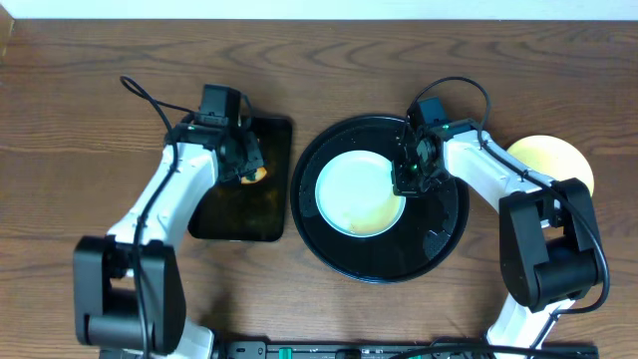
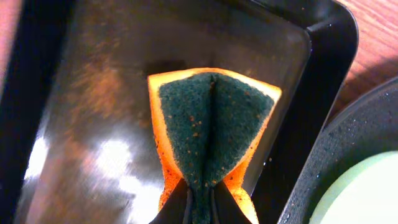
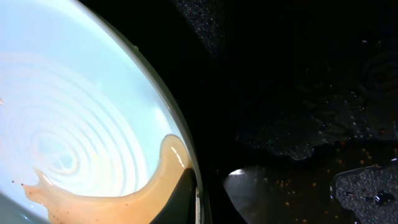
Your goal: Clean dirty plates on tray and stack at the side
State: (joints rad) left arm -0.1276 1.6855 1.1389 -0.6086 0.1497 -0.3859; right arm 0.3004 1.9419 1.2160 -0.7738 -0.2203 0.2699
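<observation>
A pale mint-blue plate with a brown smear lies on the round black tray. My right gripper is at its right rim. In the right wrist view the fingers straddle the rim of the plate, one inside on the brown sauce and one outside over the wet tray, pinched on it. A pale yellow plate sits on the wood at the right. No other mint-blue plate shows. My left gripper is shut on an orange and green sponge.
The sponge hangs over a rectangular black tray left of the round tray. The round tray's rim and the plate's edge show at the right of the left wrist view. Brown wood tabletop surrounds everything.
</observation>
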